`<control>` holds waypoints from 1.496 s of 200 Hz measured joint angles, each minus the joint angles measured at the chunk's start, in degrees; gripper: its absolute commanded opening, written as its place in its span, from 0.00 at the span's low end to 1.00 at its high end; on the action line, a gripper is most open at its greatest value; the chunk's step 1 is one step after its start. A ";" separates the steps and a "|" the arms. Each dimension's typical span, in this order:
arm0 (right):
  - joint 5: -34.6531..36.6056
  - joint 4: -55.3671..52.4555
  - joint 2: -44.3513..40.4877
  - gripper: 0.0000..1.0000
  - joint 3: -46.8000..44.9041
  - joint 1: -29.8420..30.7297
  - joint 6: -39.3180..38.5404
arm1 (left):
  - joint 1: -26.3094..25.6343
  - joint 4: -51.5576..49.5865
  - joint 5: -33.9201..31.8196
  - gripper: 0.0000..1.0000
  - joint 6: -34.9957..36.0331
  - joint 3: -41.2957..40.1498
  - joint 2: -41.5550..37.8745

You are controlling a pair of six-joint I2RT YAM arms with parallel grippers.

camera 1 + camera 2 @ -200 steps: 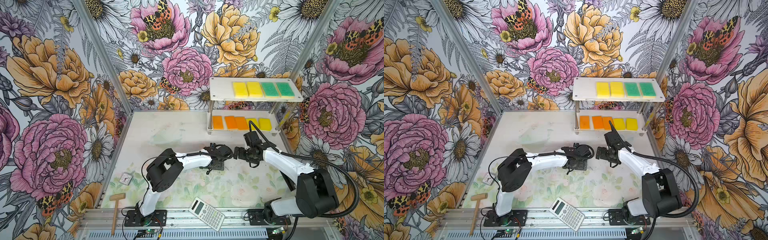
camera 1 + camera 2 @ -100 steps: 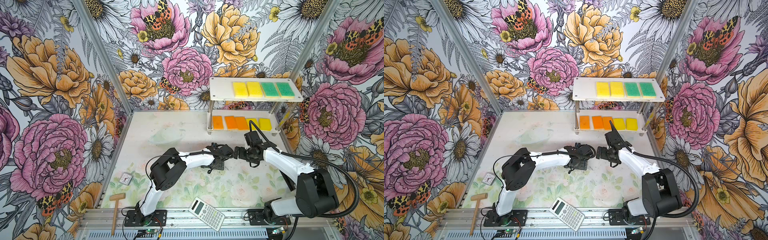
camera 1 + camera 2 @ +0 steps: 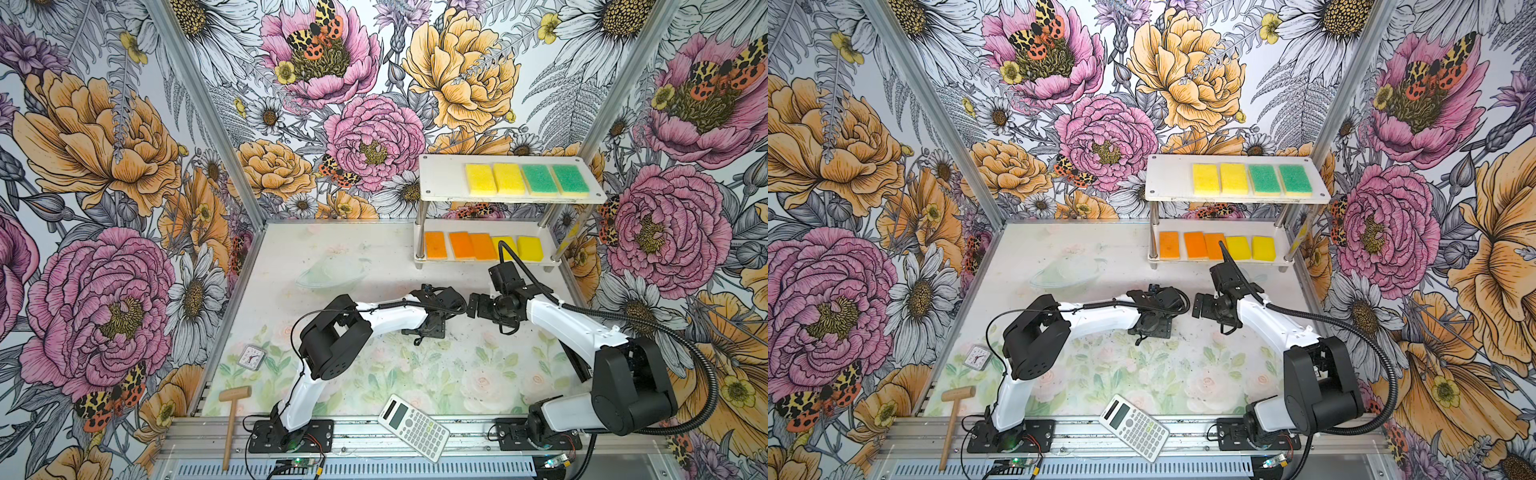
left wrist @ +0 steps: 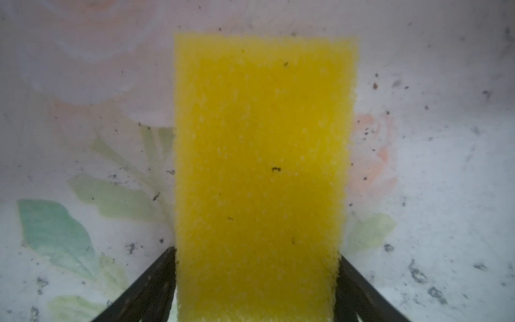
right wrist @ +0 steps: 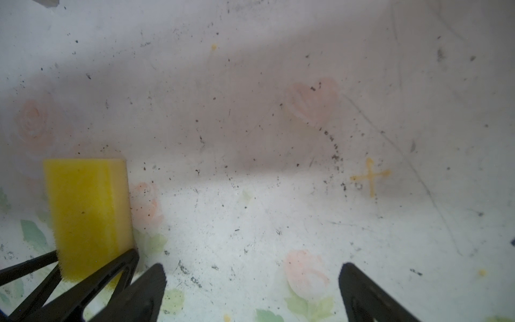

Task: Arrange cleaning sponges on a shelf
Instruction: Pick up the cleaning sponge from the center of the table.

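The shelf point(image 3: 440, 178) point(image 3: 1167, 178) stands at the back right. Its top board carries two yellow sponges point(image 3: 494, 179) and two green-topped ones point(image 3: 555, 179). The lower board holds three orange sponges point(image 3: 461, 246) and two yellow ones point(image 3: 530, 248). Another yellow sponge point(image 4: 259, 139) point(image 5: 89, 217) lies on the table mid-scene, hidden under the arm in both top views. My left gripper point(image 4: 256, 251) point(image 3: 431, 327) points down, open, fingers at its two long sides. My right gripper point(image 5: 252, 267) point(image 3: 478, 305) hangs open just to its right, holding nothing.
A white calculator point(image 3: 413, 428) lies at the front edge. A wooden mallet point(image 3: 232, 411) and a small clock point(image 3: 252, 356) sit at the front left. An orange cross mark point(image 5: 370, 177) is on the table. The right arm's cable point(image 3: 505, 253) crosses the shelf's lower front.
The left arm's elbow has shifted a little to the right, its gripper staying low over the same spot. The right arm has hardly moved.
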 measured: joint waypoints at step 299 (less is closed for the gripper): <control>-0.46 0.00 1.99 0.98 0.76 -0.39 0.00 | 2.47 -0.83 -0.28 0.60 2.47 3.13 1.90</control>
